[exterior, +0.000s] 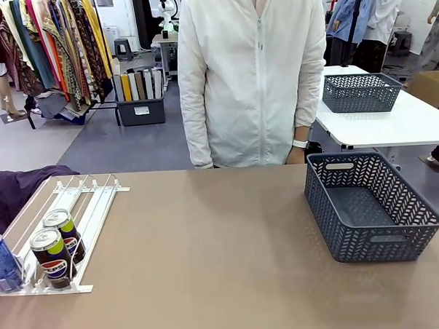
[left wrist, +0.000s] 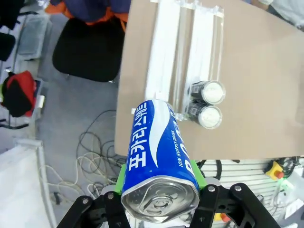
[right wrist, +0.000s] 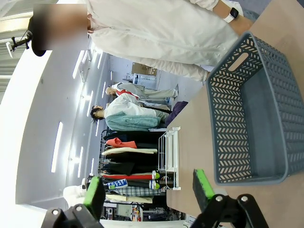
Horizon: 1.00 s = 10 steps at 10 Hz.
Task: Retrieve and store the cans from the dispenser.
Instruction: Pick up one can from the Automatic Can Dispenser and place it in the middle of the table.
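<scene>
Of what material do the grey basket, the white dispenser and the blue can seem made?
The grey basket: probably moulded plastic, matte, with a herringbone lattice of holes. The dispenser: seemingly white-coated wire rails, clear plastic stops. The blue can: thin metal, likely aluminium; bare silver top, glossy printed wall.

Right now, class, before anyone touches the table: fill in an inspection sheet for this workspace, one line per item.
Surface: brown table, flat, no spills seen.
Job's things: white rack at the left holds two black Pepsi cans; a blue can is in the left tool; grey basket at the right holds no cans.
Clutter: dark cloth at the table's left edge.
Tools: left tool shut on the blue can; right tool open, nothing in it.
Cables: loose cables on the floor beside the table.
Surroundings: person in a white jacket at the far side; clothes racks; second table with another basket.
</scene>
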Each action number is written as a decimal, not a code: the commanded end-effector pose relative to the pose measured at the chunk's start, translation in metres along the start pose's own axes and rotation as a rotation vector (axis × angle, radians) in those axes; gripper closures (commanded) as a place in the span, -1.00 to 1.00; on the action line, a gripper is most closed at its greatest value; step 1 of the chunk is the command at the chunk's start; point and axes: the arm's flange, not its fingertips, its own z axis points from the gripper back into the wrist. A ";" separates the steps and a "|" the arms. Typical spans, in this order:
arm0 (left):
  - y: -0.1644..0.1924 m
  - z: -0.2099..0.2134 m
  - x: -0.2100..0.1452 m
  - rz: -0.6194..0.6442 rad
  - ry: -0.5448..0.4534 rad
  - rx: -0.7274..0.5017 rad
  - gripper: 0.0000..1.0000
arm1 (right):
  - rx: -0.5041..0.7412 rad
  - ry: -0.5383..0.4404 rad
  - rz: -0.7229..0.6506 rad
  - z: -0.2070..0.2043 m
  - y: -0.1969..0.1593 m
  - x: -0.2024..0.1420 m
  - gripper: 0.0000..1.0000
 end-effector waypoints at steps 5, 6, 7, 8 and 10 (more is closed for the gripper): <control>-0.300 -0.097 0.089 -0.477 0.172 -0.048 1.00 | 0.021 -0.012 0.014 -0.001 0.003 0.002 -1.00; -0.347 -0.120 0.078 -0.532 0.191 -0.046 1.00 | 0.021 -0.012 0.014 -0.001 0.003 0.002 -1.00; -0.389 -0.147 0.066 -0.569 0.213 -0.049 1.00 | 0.021 -0.012 0.014 -0.001 0.003 0.002 -1.00; -0.427 -0.182 0.054 -0.582 0.226 -0.034 1.00 | 0.021 -0.012 0.014 -0.001 0.003 0.002 -1.00; -0.462 -0.235 0.031 -0.662 0.257 -0.021 1.00 | 0.021 -0.012 0.014 -0.001 0.003 0.002 -1.00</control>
